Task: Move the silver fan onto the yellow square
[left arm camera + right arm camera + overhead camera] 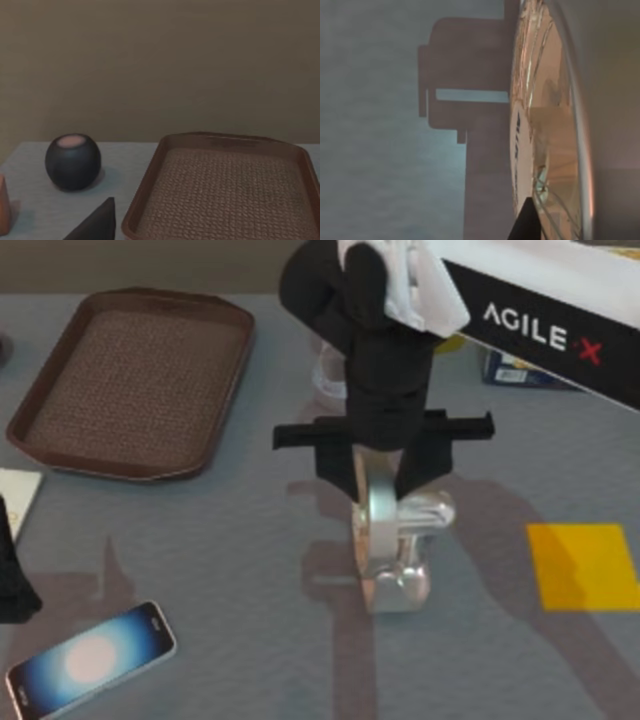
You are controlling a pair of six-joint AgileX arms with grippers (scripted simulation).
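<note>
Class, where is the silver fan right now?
In the top view, the silver fan stands mid-table beneath the right gripper, left of the yellow square.

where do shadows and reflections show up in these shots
Top view: the right gripper and its arm throw a dark shadow across the table, reaching the yellow square; the silver fan shines. Right wrist view: the fan's chrome mirrors warm tones beside a gripper-shaped shadow. Left wrist view: dim, soft shadows.
</note>
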